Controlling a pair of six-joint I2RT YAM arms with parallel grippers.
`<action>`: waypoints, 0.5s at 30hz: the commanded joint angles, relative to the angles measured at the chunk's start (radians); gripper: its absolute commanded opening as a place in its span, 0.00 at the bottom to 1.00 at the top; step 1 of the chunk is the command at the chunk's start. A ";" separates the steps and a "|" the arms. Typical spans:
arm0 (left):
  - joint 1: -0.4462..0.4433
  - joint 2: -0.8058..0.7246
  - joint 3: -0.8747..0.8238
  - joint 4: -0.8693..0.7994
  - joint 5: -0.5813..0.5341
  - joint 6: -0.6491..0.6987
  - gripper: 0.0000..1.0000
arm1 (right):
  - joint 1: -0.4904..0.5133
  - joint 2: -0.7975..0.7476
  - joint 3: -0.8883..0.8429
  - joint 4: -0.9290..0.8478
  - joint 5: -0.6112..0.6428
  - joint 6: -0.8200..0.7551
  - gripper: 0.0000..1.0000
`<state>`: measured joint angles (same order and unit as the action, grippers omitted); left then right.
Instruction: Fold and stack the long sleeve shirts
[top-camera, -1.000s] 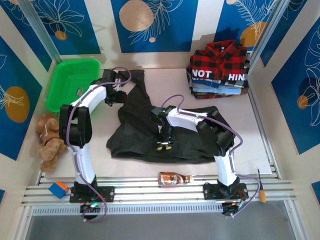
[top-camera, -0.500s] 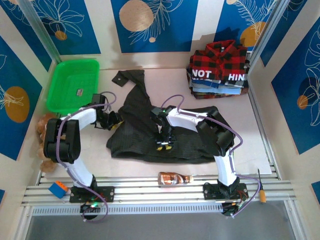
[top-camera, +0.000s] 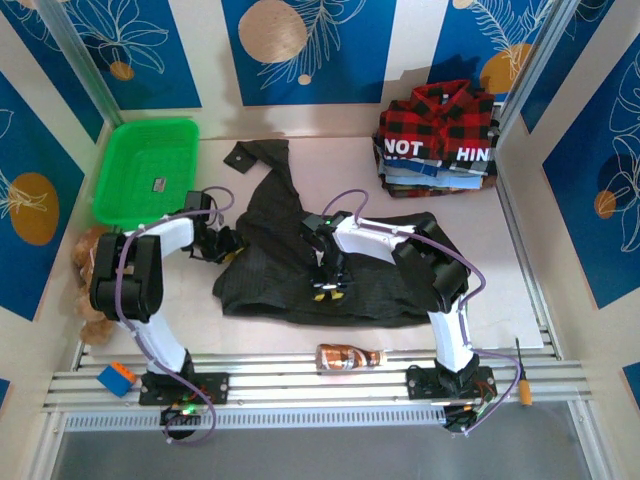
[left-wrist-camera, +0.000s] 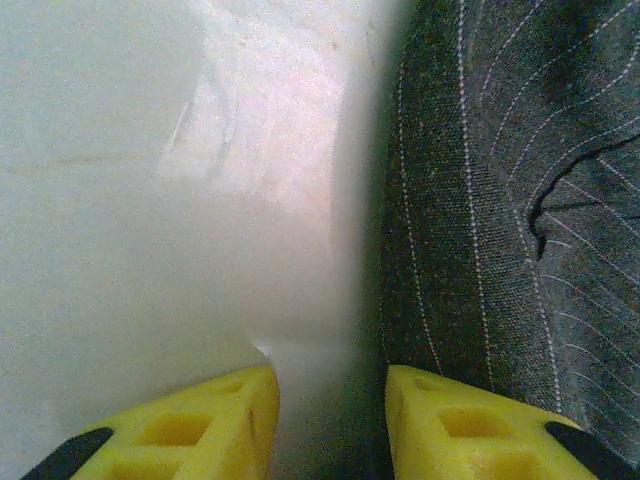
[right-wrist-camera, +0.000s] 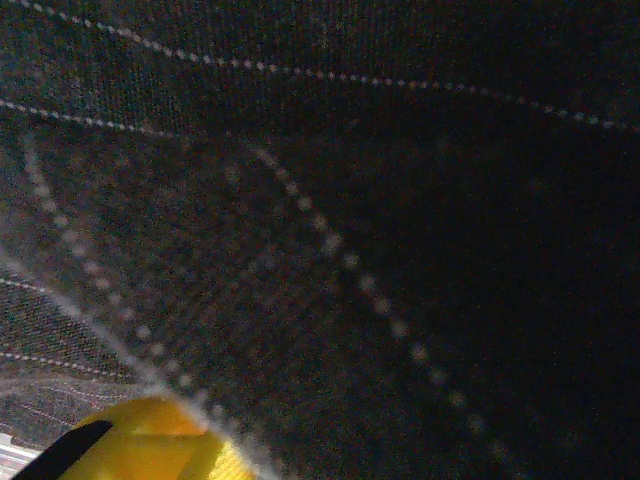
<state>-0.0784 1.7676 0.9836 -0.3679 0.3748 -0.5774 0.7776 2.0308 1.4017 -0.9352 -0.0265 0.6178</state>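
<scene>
The dark charcoal striped shirt lies spread in the middle of the table, one sleeve stretching toward the back. My left gripper sits low at the shirt's left edge. In the left wrist view its yellow fingers stand apart, with the cloth's edge lying between them on the table. My right gripper points down onto the shirt's middle. Close-up cloth covers all but one yellow finger. A red-and-black plaid shirt tops a folded stack at the back right.
A green basket stands at the back left, with a teddy bear in front of it. A brown bottle lies on the near rail, a blue block at the near left, and an orange-handled tool at the near right.
My left arm swung from the sleeve at the back down to the shirt's left edge, its jaws narrowing. The sleeve now lies free on the table. The right arm held still.
</scene>
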 joint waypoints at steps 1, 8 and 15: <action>-0.031 -0.018 -0.070 -0.035 0.112 0.000 0.37 | -0.002 0.066 -0.026 -0.053 0.049 -0.015 0.35; -0.043 -0.070 -0.123 0.040 0.235 -0.011 0.25 | -0.003 0.075 -0.021 -0.053 0.053 -0.018 0.35; -0.032 -0.128 -0.066 -0.087 0.110 0.069 0.08 | -0.004 0.077 -0.022 -0.051 0.054 -0.019 0.35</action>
<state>-0.1146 1.6962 0.8791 -0.3763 0.5190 -0.5568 0.7776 2.0350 1.4082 -0.9409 -0.0265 0.6106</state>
